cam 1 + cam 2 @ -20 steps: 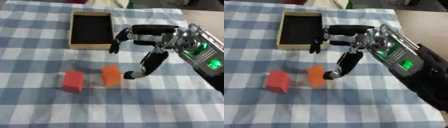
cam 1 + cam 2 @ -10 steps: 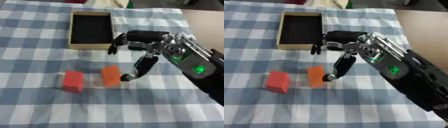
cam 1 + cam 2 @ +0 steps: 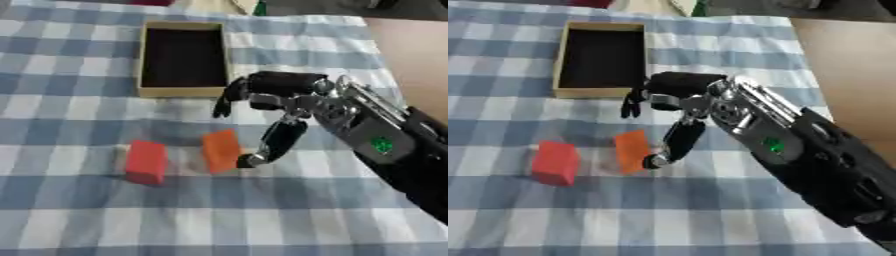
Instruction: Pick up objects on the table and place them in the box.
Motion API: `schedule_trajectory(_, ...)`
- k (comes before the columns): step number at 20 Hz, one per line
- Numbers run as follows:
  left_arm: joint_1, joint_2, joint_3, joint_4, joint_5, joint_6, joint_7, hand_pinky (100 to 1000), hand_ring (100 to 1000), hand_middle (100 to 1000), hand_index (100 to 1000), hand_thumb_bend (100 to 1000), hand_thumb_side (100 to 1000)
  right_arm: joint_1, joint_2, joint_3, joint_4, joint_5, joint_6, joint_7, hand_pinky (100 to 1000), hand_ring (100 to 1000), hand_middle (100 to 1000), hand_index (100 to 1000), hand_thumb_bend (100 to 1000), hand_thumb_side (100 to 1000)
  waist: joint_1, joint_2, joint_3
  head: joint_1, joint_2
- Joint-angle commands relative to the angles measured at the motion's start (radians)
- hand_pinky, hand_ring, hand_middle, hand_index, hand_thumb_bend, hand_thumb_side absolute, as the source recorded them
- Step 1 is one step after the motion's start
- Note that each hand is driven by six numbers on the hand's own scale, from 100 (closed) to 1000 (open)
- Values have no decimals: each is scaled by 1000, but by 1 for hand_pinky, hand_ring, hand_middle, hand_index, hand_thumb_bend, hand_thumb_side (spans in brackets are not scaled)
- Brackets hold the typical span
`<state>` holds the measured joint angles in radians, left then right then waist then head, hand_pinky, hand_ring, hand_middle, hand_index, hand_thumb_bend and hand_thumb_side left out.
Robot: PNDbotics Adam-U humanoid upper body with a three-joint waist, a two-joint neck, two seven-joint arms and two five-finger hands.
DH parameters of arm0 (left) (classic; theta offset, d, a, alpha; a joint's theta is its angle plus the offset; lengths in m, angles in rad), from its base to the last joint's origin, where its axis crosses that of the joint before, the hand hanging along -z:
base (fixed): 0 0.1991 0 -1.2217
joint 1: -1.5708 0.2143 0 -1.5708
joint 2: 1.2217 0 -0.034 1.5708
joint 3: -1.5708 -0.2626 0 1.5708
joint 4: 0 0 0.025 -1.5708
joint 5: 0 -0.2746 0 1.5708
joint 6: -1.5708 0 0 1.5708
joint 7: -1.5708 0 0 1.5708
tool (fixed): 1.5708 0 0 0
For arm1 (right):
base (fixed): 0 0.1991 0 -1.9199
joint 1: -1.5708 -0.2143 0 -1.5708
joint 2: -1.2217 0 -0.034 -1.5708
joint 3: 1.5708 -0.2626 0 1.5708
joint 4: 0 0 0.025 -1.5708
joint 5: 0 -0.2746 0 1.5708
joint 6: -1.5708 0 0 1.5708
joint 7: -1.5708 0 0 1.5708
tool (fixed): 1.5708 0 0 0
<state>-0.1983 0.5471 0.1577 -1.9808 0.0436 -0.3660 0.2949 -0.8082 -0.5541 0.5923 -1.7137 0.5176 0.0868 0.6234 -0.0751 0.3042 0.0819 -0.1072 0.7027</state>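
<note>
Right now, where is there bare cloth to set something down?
Free: the checked tablecloth in front of the red block and orange block, and left of the open cardboard box. Crowded: between box and blocks, where the right hand hangs.

The right hand [image 3: 278,95] hangs low from the right, thumb down, fingers spread apart.

right arm [image 3: 411,150] cut off at lower right edge, left hand unseen
</note>
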Motion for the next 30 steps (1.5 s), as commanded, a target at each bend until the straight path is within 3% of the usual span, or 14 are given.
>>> schedule_trajectory(1, -11, 18, 3, -19, 3, -1, -5, 737, 641, 636, 793, 100, 846, -9, -1, -2, -2, 7, 2, -5, 904, 901, 678, 808, 492, 262, 8, -16, 2, -3, 1)
schedule_trajectory(12, -13, 13, 3, -19, 6, 1, -10, 737, 641, 637, 790, 100, 853, 15, 52, 14, 75, 180, -61, -77, 891, 895, 701, 817, 494, 284, 8, -16, 9, -6, -2)
schedule_trajectory(20, -13, 12, 3, -19, 12, 3, -14, 738, 641, 637, 789, 100, 855, 23, 64, 18, 105, 196, -91, -75, 887, 885, 691, 803, 466, 296, 10, -15, 8, -6, -1)
schedule_trajectory(24, -13, 12, 4, -19, 14, 3, -15, 738, 641, 638, 789, 100, 855, 22, 65, 13, 95, 166, -88, -84, 857, 811, 536, 738, 292, 341, 10, -15, 7, -6, -1)
schedule_trajectory(27, -12, 13, 5, -19, 15, 3, -15, 738, 641, 638, 789, 100, 856, 21, 62, 3, 72, 138, -67, -135, 828, 736, 391, 589, 192, 341, 11, -15, 6, -5, 0)
schedule_trajectory(30, -12, 14, 5, -19, 14, 4, -15, 739, 642, 639, 789, 100, 855, 18, 53, -5, 45, 117, -42, -194, 823, 701, 353, 549, 100, 316, 10, -16, 5, -4, -1)
